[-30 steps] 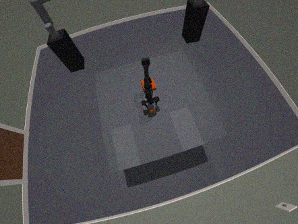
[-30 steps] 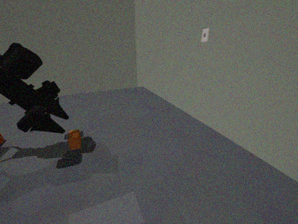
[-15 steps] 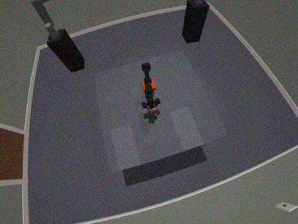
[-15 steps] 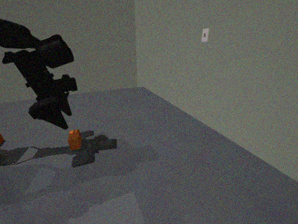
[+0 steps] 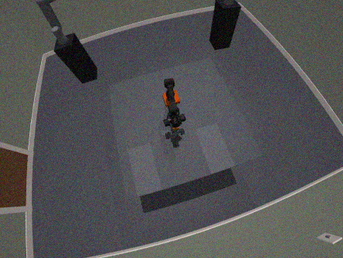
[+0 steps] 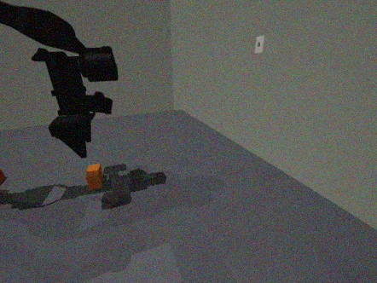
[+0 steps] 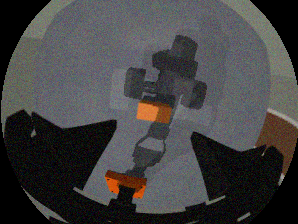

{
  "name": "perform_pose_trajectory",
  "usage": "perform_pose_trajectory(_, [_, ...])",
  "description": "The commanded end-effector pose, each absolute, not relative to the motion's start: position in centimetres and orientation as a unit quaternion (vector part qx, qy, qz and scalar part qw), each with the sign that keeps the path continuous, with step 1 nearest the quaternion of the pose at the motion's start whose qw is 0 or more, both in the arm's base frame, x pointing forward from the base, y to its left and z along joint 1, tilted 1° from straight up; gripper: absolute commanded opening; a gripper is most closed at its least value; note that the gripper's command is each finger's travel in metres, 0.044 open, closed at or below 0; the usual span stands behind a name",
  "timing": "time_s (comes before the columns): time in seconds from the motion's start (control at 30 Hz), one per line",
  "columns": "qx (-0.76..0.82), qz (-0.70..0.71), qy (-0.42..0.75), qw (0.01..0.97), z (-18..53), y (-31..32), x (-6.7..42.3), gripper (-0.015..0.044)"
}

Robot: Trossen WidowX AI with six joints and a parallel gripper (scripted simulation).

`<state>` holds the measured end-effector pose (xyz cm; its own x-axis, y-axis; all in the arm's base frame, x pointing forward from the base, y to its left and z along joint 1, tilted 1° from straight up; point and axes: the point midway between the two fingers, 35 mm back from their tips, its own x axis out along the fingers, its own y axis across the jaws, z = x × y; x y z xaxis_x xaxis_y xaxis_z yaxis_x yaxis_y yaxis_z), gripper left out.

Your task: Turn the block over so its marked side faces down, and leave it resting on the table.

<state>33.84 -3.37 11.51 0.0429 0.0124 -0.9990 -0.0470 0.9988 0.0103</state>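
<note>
The orange block (image 6: 94, 176) (image 7: 154, 112) rests on the table, taller than it is wide in the exterior view. In the top view only a sliver of the block (image 5: 175, 128) shows beside the arm. In the wrist view it has a brighter left part and a darker right part; I cannot tell which side is marked. My gripper (image 5: 174, 120) (image 6: 84, 156) (image 7: 155, 130) is open and empty. It points down and hangs above the block, clear of it. In the wrist view the block lies just beyond the gap between the fingertips.
The arm's orange base (image 5: 171, 98) (image 7: 126, 184) stands behind the gripper. The arm's dark shadow (image 6: 117, 198) falls around the block. Two black pillars (image 5: 75, 58) (image 5: 224, 25) stand at the back, and a long dark strip (image 5: 188, 190) lies toward the front.
</note>
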Motion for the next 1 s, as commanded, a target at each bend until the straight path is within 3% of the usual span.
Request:
perform_pose_trajectory(0.0, [-0.013,0.018,0.696,0.718,10.1,-3.4,34.0,0.0440])
perform_pose_trajectory(0.97, [-0.013,0.018,0.696,0.718,4.4,-3.3,34.1,0.0440])
